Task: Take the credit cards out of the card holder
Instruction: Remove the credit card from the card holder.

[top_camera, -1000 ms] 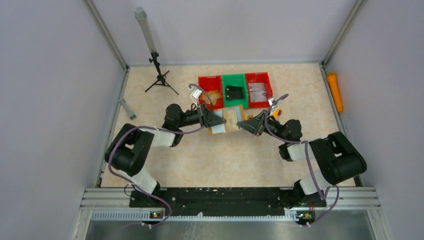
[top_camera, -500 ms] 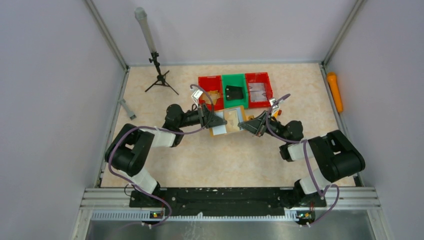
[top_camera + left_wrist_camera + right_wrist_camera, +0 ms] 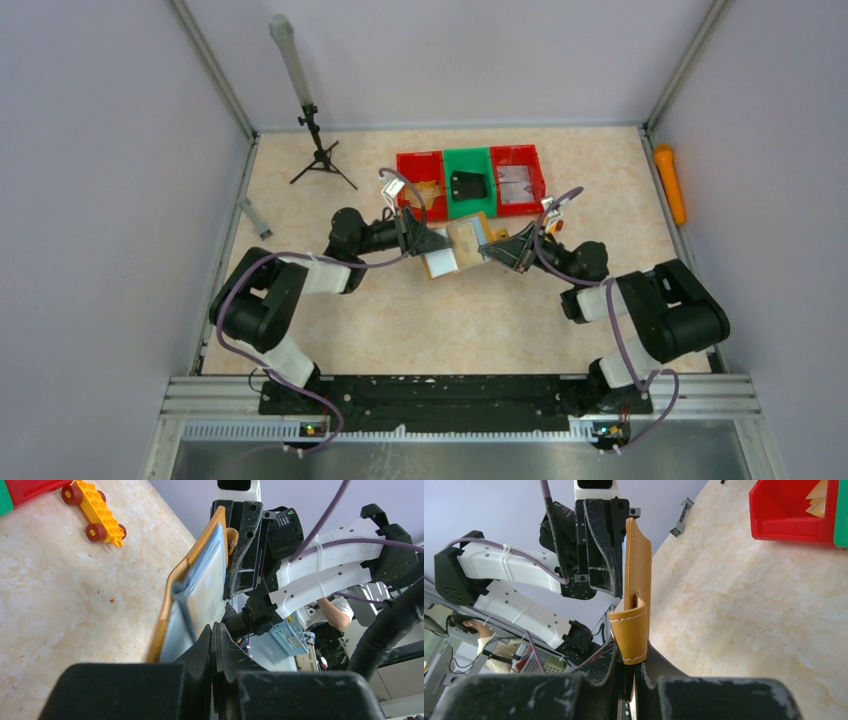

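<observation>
The mustard-brown card holder (image 3: 470, 236) hangs above the table between my two grippers, opened out. My left gripper (image 3: 437, 244) is shut on its pale grey inner flap (image 3: 441, 263). In the left wrist view the holder (image 3: 186, 570) stands on edge above the shut left gripper (image 3: 213, 630), grey lining (image 3: 207, 580) facing right. My right gripper (image 3: 493, 247) is shut on the holder's tab end (image 3: 630, 630). A few tan credit cards (image 3: 430, 190) lie in the left red bin (image 3: 412, 165), also seen in the right wrist view (image 3: 821, 495). I cannot tell whether any card is still inside.
A green bin (image 3: 468, 160) holds a black object (image 3: 468, 185). A second red bin (image 3: 517, 160) stands to its right. A yellow toy block with red wheels (image 3: 97, 512) lies near the bins. An orange tube (image 3: 668, 185) lies by the right wall and a tripod (image 3: 320, 150) stands at back left.
The card holder has opened wider. Its pale grey flap is still held in my left gripper. My right gripper has shifted slightly right.
</observation>
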Robot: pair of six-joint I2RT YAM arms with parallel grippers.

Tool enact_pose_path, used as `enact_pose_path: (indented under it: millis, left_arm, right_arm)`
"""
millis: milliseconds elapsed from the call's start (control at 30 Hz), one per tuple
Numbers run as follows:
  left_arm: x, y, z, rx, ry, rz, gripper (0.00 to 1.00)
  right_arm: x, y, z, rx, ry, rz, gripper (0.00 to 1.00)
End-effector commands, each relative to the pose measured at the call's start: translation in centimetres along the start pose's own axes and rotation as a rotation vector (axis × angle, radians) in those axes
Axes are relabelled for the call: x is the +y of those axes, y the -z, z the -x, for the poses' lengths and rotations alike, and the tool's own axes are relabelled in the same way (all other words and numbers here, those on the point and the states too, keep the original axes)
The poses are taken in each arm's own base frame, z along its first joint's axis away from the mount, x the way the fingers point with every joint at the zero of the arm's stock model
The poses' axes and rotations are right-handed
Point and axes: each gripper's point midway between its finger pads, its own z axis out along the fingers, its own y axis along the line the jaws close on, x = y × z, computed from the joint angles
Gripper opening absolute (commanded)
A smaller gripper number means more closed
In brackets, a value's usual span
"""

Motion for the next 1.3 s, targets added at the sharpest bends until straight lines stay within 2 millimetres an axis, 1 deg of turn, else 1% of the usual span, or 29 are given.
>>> enact_pose_path:
  millis: [0, 67, 100, 200, 233, 300, 367, 433, 500, 533, 600, 667, 733, 800, 867, 900, 1000, 1133, 1200, 1267]
  left_arm:
    - [-0.8, 0.0, 0.8, -0.015, -0.062, -0.028, 0.0]
    - [-0.1, 0.0, 0.7, -0.013, -0.063, 0.013, 0.0]
    - [0.1, 0.1, 0.7, -0.015, -0.071, 0.035, 0.04]
    - [1.4, 0.7, 1.0, -0.031, -0.108, 0.152, 0.27]
    - [1.5, 1.1, 1.7, -0.057, -0.136, 0.205, 0.35]
    - [2.9, 2.1, 2.1, -0.08, -0.18, 0.329, 0.47]
    - [3.6, 3.0, 2.4, -0.1, -0.198, 0.415, 0.6]
    - [3.7, 3.6, 2.6, -0.121, -0.208, 0.452, 0.71]
    - [4.0, 3.7, 2.7, -0.125, -0.202, 0.474, 0.82]
    - [4.4, 3.7, 2.6, -0.115, -0.185, 0.488, 0.92]
    - [5.0, 3.2, 2.3, -0.082, -0.154, 0.484, 0.98]
    - [5.5, 2.6, 1.5, -0.048, -0.11, 0.453, 0.99]
    - [5.6, 2.1, 1.1, -0.029, -0.083, 0.421, 0.99]
    - [5.3, 1.5, 0.8, -0.012, -0.065, 0.374, 0.96]
    - [4.8, 1.0, 0.6, 0.0, -0.04, 0.316, 0.88]
    - [4.6, 0.7, 0.5, 0.008, -0.027, 0.288, 0.82]
    - [4.0, 0.0, 0.5, 0.016, -0.004, 0.212, 0.56]
    - [4.1, -0.2, 0.4, 0.016, 0.007, 0.198, 0.15]
    - [4.1, -0.1, 0.5, 0.012, -0.001, 0.207, 0.05]
    - [4.3, 0.0, 0.5, 0.012, -0.007, 0.223, 0.0]
  right_arm:
    - [1.2, 0.2, 0.7, -0.035, 0.065, 0.06, 0.0]
    - [1.2, 0.2, 0.8, -0.037, 0.066, 0.056, 0.0]
    - [1.0, 0.2, 0.7, -0.037, 0.064, 0.047, 0.0]
    - [0.0, 0.3, 1.0, -0.053, 0.067, -0.004, 0.0]
    - [-0.2, 0.5, 1.2, -0.062, 0.07, -0.016, 0.0]
    - [-0.7, 0.9, 1.5, -0.08, 0.072, -0.051, 0.0]
    - [-1.1, 1.3, 1.8, -0.099, 0.078, -0.08, 0.0]
    - [-1.2, 1.6, 2.1, -0.114, 0.089, -0.092, 0.0]
    - [-1.0, 1.8, 2.4, -0.128, 0.103, -0.094, 0.0]
    - [-1.0, 1.9, 2.4, -0.133, 0.106, -0.096, 0.0]
    - [-0.8, 1.9, 2.5, -0.139, 0.114, -0.096, 0.0]
    - [-0.6, 2.0, 2.5, -0.14, 0.117, -0.088, 0.0]
    - [-0.3, 2.0, 2.6, -0.145, 0.123, -0.074, 0.0]
    - [-0.1, 2.0, 2.6, -0.143, 0.122, -0.065, 0.0]
    - [0.0, 2.0, 2.6, -0.141, 0.119, -0.056, 0.0]
    - [0.2, 1.9, 2.5, -0.139, 0.116, -0.047, 0.0]
    - [0.2, 1.8, 2.4, -0.134, 0.099, -0.031, 0.0]
    - [0.4, 1.6, 2.2, -0.12, 0.083, -0.005, 0.0]
    - [0.7, 1.5, 2.1, -0.112, 0.08, 0.015, 0.0]
    - [0.9, 1.4, 1.9, -0.107, 0.08, 0.032, 0.02]
